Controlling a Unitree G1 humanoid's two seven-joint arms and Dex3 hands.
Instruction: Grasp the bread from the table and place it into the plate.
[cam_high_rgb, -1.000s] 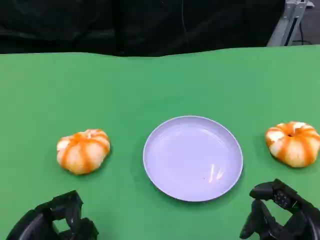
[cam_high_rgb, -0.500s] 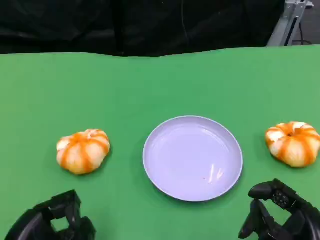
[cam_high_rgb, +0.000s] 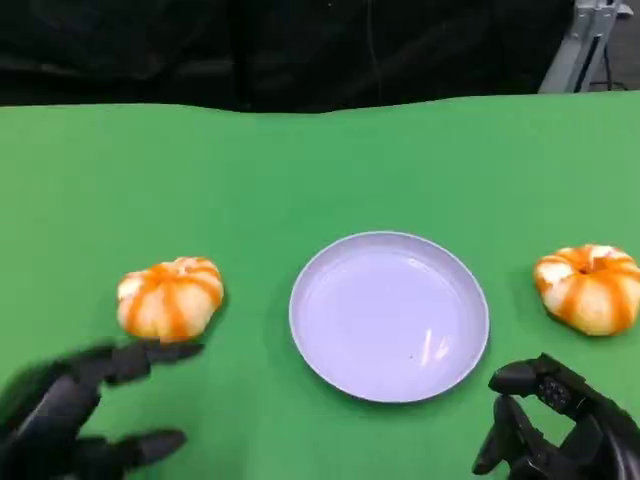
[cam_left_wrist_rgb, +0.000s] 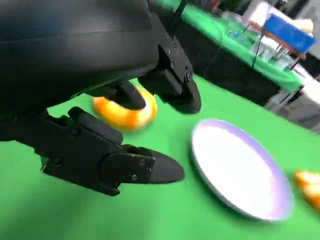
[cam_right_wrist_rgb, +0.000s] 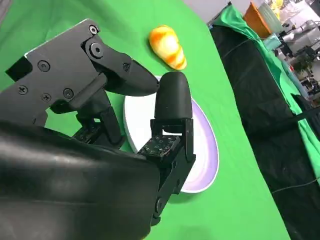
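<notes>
From the head view, the task looks barely begun: the plate (cam_high_rgb: 389, 316) sits bare in the middle of the green bench (cam_high_rgb: 300, 170), and neither bread has been lifted. There are two breads and one plate. The left bread (cam_high_rgb: 170, 298) lies on the bench to the plate's left, well apart from it; the right bread (cam_high_rgb: 590, 288) lies off to the plate's right. The left hand (cam_high_rgb: 75, 420) is blurred, its fingers (cam_high_rgb: 150, 352) spread apart with nothing between them, the upper ones reaching just beside the left bread (I cannot tell whether they touch it). The right hand (cam_high_rgb: 555, 425) hovers near the bench's near edge, fingers nearly closed and holding nothing.

In the left wrist view, the left hand's fingers (cam_left_wrist_rgb: 135, 167) are wide apart and empty, with the left bread (cam_left_wrist_rgb: 125, 111) lying beyond them and the plate (cam_left_wrist_rgb: 240, 172) farther off. Grasp, lift, carry and release all seem left to do.

In the right wrist view, the right hand's fingers (cam_right_wrist_rgb: 172, 102) stand nearly closed around nothing, the plate (cam_right_wrist_rgb: 200, 150) behind them and one bread (cam_right_wrist_rgb: 168, 47) past it.
</notes>
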